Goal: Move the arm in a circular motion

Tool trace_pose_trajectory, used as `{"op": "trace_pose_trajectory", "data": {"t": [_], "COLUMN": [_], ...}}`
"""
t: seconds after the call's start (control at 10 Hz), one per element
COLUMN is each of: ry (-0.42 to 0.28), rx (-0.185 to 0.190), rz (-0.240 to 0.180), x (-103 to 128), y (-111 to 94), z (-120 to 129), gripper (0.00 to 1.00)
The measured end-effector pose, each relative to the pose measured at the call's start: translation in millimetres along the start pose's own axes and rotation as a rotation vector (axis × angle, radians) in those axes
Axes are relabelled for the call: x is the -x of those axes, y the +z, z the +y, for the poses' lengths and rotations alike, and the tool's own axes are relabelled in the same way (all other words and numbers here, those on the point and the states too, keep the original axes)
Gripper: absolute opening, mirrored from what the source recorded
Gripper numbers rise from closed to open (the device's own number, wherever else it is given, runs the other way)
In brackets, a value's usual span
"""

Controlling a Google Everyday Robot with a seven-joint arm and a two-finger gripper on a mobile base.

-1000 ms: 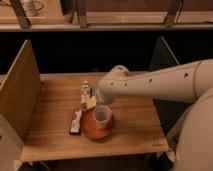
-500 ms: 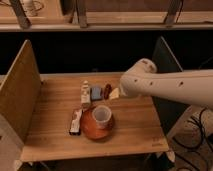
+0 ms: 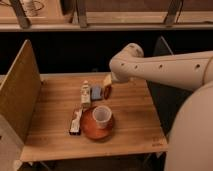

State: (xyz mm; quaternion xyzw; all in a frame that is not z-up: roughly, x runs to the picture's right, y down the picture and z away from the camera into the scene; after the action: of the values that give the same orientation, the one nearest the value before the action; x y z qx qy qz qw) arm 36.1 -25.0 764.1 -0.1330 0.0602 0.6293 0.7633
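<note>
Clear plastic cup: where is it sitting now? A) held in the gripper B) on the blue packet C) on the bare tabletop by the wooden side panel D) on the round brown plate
D. The clear plastic cup stands on the round brown plate; the pale-tipped gripper hovers apart, over the table's far side.

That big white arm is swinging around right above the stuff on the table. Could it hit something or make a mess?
Possibly. The arm reaches in from the right, and its claw hangs well above the table, to the right of the small blue packet and the upright bottle. A wide circle lower down might clip them. The bottle looks tall and narrow, so it could tip easily. The clear cup on the orange plate sits nearby and might get knocked too.
</note>
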Motion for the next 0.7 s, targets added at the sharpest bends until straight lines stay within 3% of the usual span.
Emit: {"op": "trace_pose_trajectory", "data": {"t": [0.2, 0.4, 0.6, 0.7], "ry": [-0.077, -0.158, -0.206, -0.217], "rx": [0.088, 0.217, 0.285, 0.304], "rz": [0.043, 0.087, 0.109, 0.116], "x": [-11.7, -30.2, -45.4, -54.7], "y": [17.9, 27.3, 21.7, 13.6], "z": [52.9, 114.9, 141.3, 143.2], "gripper": [0.80, 0.80, 0.80, 0.80]}}
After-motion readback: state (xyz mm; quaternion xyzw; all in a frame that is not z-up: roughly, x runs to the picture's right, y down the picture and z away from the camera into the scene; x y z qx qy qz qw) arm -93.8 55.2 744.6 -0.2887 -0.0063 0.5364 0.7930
